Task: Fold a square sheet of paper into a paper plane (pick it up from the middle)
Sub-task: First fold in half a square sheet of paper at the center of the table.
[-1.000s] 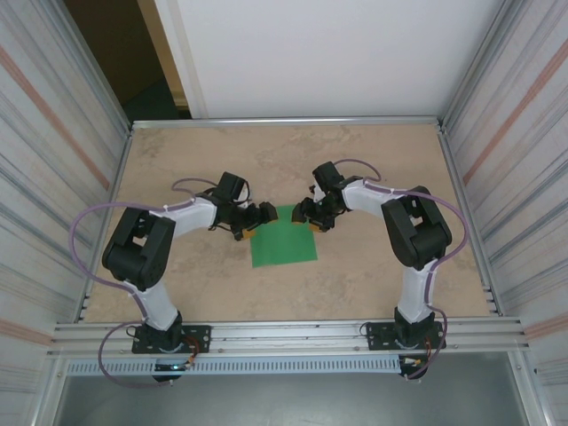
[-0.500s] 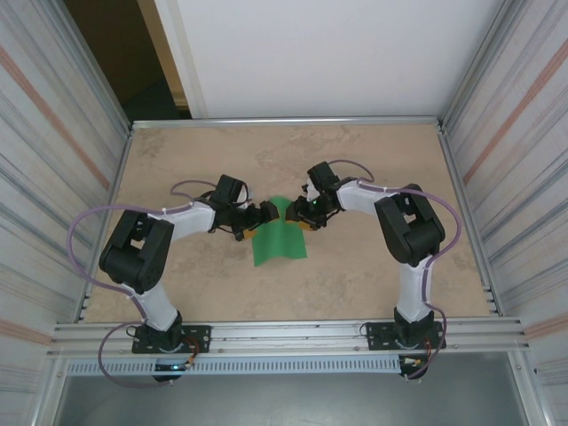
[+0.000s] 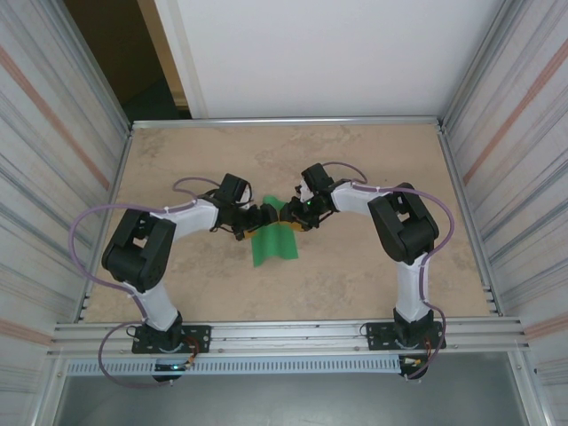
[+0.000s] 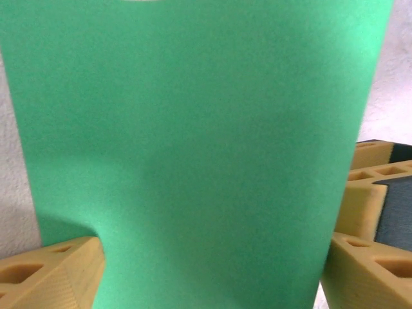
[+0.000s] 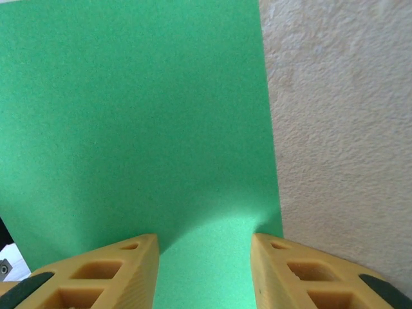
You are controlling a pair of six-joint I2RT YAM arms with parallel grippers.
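The square sheet of paper (image 3: 274, 245) is bright green and lies mid-table, its far part humped up off the surface. My left gripper (image 3: 265, 216) and right gripper (image 3: 290, 216) meet nose to nose at its far edge. In the left wrist view the sheet (image 4: 193, 141) rises in front of the camera, and the left gripper (image 4: 212, 280) is open with its fingers (image 4: 58, 273) wide apart on either side. In the right wrist view the right gripper (image 5: 203, 270) is open and pressed on the sheet (image 5: 141, 116), which bulges between its fingers (image 5: 109, 273).
The beige table (image 3: 373, 160) has ribbed metal walls left (image 3: 53, 177) and right (image 3: 524, 177) and a white panel behind. A metal rail (image 3: 284, 335) runs along the near edge by the arm bases. The right gripper's yellow finger (image 4: 373, 187) shows past the sheet's right edge.
The right gripper has slid left along the sheet's far edge while its jaws narrowed. The sheet has buckled upward and looks narrower from above. The left gripper stayed in place.
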